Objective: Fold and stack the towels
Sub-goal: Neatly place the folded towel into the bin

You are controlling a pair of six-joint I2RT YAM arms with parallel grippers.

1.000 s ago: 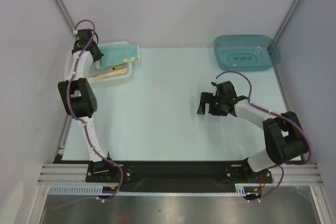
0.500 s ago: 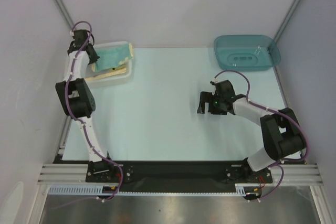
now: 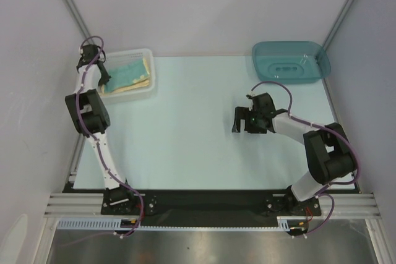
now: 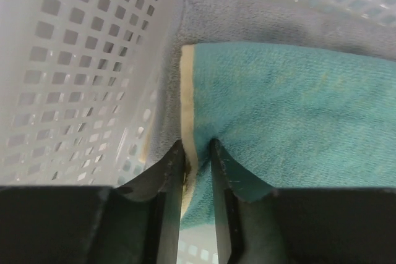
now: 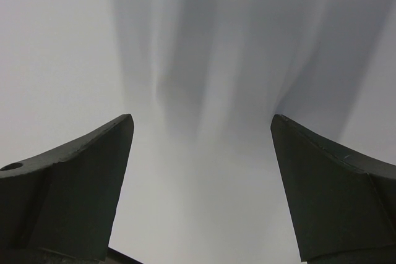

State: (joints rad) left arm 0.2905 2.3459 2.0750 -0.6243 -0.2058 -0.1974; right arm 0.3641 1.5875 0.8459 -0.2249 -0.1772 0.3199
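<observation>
A teal-faced towel (image 3: 127, 73) with a cream edge lies on top of the stack in the white mesh basket (image 3: 150, 78) at the far left. My left gripper (image 3: 102, 79) reaches down into the basket's left corner. In the left wrist view its jaws (image 4: 198, 146) stand narrow but are opening, letting go of the cream-edged rim of the teal towel (image 4: 291, 109). A grey towel (image 4: 247, 20) shows beneath, against the basket wall (image 4: 80, 60). My right gripper (image 3: 238, 122) hovers over the table's middle right, open wide and holding nothing (image 5: 201, 122).
A teal plastic bin (image 3: 291, 60) stands at the back right corner. Yellow towel edges peek out under the teal one in the basket. Grey walls close in on both sides.
My left gripper has moved left and down into the basket with the teal towel, which now lies flat on the stack. The right arm has barely moved.
</observation>
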